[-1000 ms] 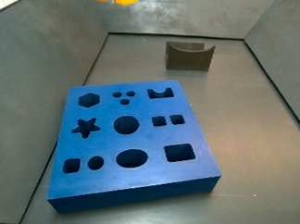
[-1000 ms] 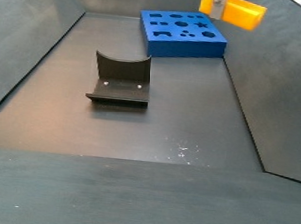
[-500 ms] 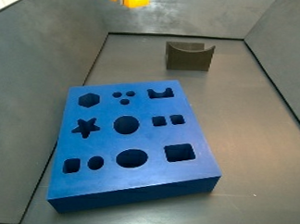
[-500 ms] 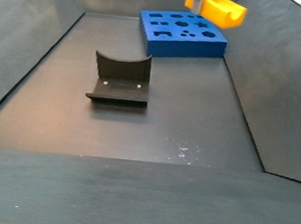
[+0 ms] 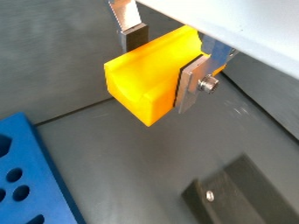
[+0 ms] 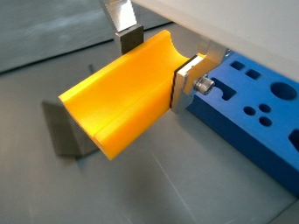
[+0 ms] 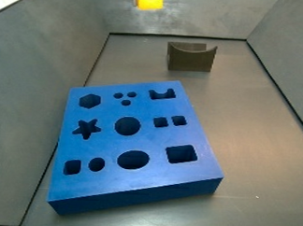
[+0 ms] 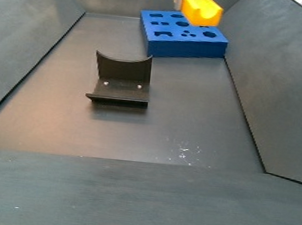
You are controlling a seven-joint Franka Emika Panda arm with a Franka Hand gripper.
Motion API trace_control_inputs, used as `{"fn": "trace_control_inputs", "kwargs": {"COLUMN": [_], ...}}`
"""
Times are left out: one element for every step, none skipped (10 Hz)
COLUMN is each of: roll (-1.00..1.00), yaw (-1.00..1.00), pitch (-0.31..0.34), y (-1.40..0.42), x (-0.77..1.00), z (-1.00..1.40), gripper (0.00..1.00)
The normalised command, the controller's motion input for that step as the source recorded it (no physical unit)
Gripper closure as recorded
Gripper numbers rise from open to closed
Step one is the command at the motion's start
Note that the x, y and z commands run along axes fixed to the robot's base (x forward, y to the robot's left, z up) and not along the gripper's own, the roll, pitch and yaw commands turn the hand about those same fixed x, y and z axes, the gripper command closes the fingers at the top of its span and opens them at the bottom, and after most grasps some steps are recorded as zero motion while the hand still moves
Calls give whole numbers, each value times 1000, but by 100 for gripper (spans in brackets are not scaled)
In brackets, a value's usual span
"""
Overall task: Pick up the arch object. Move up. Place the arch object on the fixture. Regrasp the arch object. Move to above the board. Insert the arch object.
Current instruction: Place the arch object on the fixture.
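Note:
My gripper (image 5: 163, 54) is shut on the yellow-orange arch object (image 5: 149, 77) and holds it high above the floor; both wrist views show the silver fingers clamped on its sides, its curved notch facing up (image 6: 122, 96). In a side view the arch object (image 7: 148, 0) hangs at the top edge, behind the blue board (image 7: 131, 142). In a side view it (image 8: 199, 7) hangs over the board's (image 8: 183, 35) right part. The dark fixture (image 7: 190, 56) (image 8: 119, 78) stands on the floor apart from the board.
Grey walls enclose the dark floor on all sides (image 8: 26, 42). The board's blue corner with its holes shows below the gripper in both wrist views (image 6: 251, 105), and the fixture's edge shows too (image 5: 239, 197).
The gripper with the arch object has moved sideways toward the board: rightward in one side view, leftward in the other. Board and fixture have not moved.

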Motion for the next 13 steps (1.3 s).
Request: {"fn": "trace_control_inputs", "kwargs": {"roll": [127, 113, 99, -1000, -1000, -1000, -1000, -1000, -1000, -1000, -1000, -1000, -1000], "yaw": [-818, -585, -443, -152, -121, -115, -114, -112, -111, -112, -114, -116, -121], "pitch": [47, 56, 62, -25, -21, -12, -1, 18, 28, 39, 44, 48, 51], "y": [-20, -17, -15, 482, 504, 456, 380, 264, 229, 176, 143, 121, 99], "x": [1000, 1000, 1000, 1000, 1000, 1000, 1000, 1000, 1000, 1000, 1000, 1000, 1000], "z": [-43, -41, -39, 27, 30, 18, 9, 7, 7, -8, -12, -15, -21], "gripper": [100, 100, 100, 100, 100, 100, 100, 100, 100, 100, 100, 100, 100]}}
